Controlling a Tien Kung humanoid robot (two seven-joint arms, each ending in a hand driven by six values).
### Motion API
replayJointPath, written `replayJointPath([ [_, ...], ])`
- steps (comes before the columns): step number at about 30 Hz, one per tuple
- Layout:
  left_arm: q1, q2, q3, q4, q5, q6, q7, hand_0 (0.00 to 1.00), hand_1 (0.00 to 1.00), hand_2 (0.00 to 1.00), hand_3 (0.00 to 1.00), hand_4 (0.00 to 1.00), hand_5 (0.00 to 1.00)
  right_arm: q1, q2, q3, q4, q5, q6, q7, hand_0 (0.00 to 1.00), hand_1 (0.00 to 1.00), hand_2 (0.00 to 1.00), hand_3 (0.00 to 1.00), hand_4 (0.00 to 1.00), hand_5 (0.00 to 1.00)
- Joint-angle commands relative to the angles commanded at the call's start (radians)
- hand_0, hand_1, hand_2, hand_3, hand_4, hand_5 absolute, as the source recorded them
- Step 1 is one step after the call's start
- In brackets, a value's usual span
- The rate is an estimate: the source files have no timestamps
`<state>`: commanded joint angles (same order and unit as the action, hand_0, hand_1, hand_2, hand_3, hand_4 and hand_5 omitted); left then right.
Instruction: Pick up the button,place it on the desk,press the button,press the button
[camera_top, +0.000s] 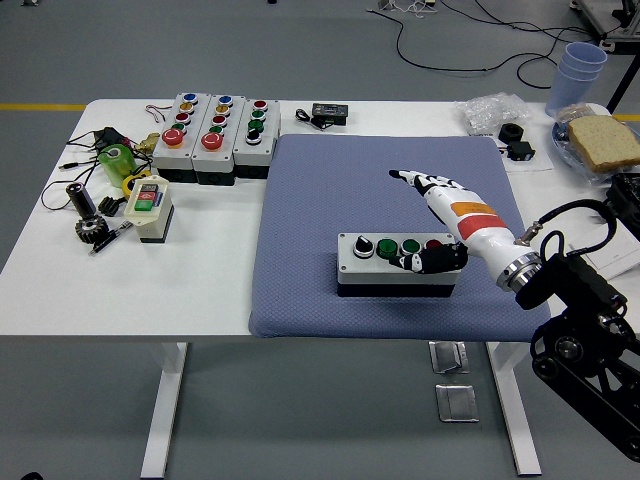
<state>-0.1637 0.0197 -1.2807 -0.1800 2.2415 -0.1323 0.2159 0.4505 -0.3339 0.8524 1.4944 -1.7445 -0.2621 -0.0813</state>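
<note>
Currently the grey four-button control box (396, 263) sits on the blue-grey fabric mat (330, 190), lower centre of frame, mat lying on the white desk (60, 290). Right hand (440, 215), white with black fingers, is over the box's right end: fingers extended flat toward upper left, holding nothing, thumb (425, 260) held above the box top, its tip near the second button from the left. Three similar grey button boxes (215, 135) stand upper left. Left hand not visible.
</note>
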Motion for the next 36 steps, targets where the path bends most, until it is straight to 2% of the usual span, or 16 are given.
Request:
replayJointPath([
  [3,0.0,0.0,-0.001,0.0,0.001,0.001,0.0,0.651,0.646,0.638,0.544,0.306,0.846,-0.009,-0.002,0.01,-0.006,0.124,-0.034,0.099,0.923,0.837,0.932,0.91,0.913,0.327],
  [4,0.0,0.0,-0.001,0.0,0.001,0.001,0.0,0.652,0.645,0.638,0.544,0.306,0.845,-0.012,-0.003,0.017,-0.007,0.169,-0.036,0.14,0.799,0.759,0.806,0.766,0.86,0.334],
  [7,0.0,-0.001,0.0,0.0,0.001,0.002,-0.001,0.652,0.645,0.638,0.544,0.306,0.845,-0.02,-0.005,0.049,-0.019,0.299,-0.044,0.235,0.799,0.759,0.806,0.766,0.86,0.334],
  [9,0.0,-0.001,0.0,0.0,0.002,0.002,-0.001,0.652,0.645,0.638,0.544,0.306,0.845,-0.023,-0.005,0.069,-0.029,0.377,-0.041,0.263,0.799,0.759,0.806,0.766,0.86,0.334],
  [10,0.0,-0.001,0.0,0.0,0.002,0.002,-0.001,0.651,0.645,0.638,0.545,0.307,0.845,-0.024,-0.005,0.076,-0.033,0.422,-0.038,0.269,0.763,0.726,0.756,0.727,0.836,0.337],
  [11,0.0,-0.001,0.001,0.0,0.002,0.002,-0.002,0.651,0.645,0.638,0.545,0.307,0.845,-0.027,-0.004,0.094,-0.046,0.461,-0.034,0.281,0.763,0.726,0.756,0.727,0.836,0.337],
  [21,0.0,-0.003,0.003,0.0,0.001,0.003,-0.004,0.651,0.645,0.638,0.545,0.306,0.845,-0.038,0.006,0.167,-0.172,0.884,0.027,0.283,0.732,0.69,0.72,0.69,0.813,0.341],
  [22,0.0,-0.003,0.003,0.0,0.001,0.003,-0.004,0.651,0.645,0.638,0.544,0.306,0.845,-0.038,0.007,0.168,-0.177,0.921,0.028,0.283,0.689,0.65,0.683,0.652,0.795,0.34],
  [24,0.0,-0.003,0.002,0.0,0.001,0.003,-0.004,0.651,0.645,0.638,0.544,0.306,0.845,-0.038,0.01,0.171,-0.203,1.012,0.036,0.282,0.689,0.65,0.683,0.652,0.795,0.34],
  [36,0.002,-0.005,0.004,0.0,0.0,0.003,-0.007,0.651,0.645,0.638,0.545,0.309,0.848,-0.039,0.021,0.187,-0.283,1.513,0.062,0.282,0.688,0.643,0.682,0.642,0.772,0.329],
])
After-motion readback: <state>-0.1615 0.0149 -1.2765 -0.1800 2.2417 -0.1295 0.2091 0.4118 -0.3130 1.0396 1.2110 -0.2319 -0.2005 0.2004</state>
